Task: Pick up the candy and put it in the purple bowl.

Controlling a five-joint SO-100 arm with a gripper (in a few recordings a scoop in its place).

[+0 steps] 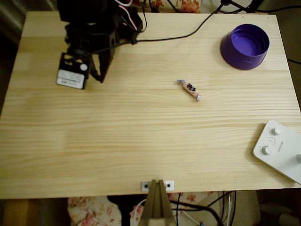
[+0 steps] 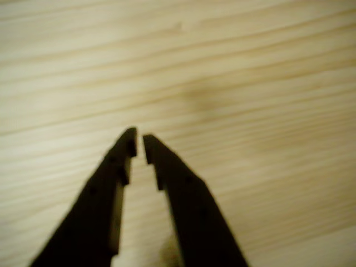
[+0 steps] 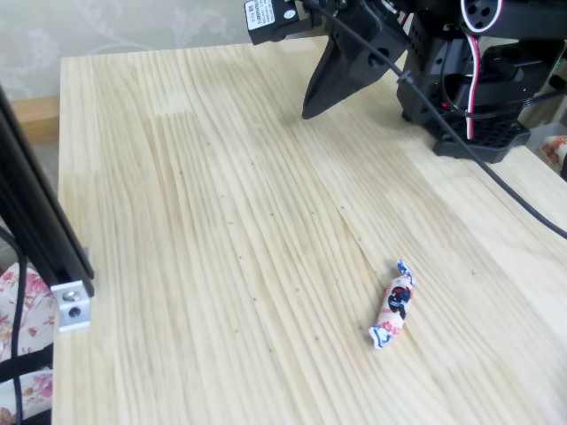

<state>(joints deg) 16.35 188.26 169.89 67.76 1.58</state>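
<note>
The overhead view looks straight down on the whole pale wooden counter (image 1: 141, 141). The fixed view stands low at one counter (image 3: 177, 221) end, looking obliquely along it. Both share the small pink wrapped candy (image 1: 189, 89) (image 3: 392, 305). The wrist view looks closely down past the black gripper (image 2: 139, 142).

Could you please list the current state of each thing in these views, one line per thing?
candy: wrapped, lying on its side on the bare table, not gripped.
purple bowl: upright, empty, at the table's far right corner in the overhead view.
gripper: nearly shut on nothing, tips pointing down at bare wood, well away from the candy.
white device with knobs: flat at the table's edge, untouched.
</note>
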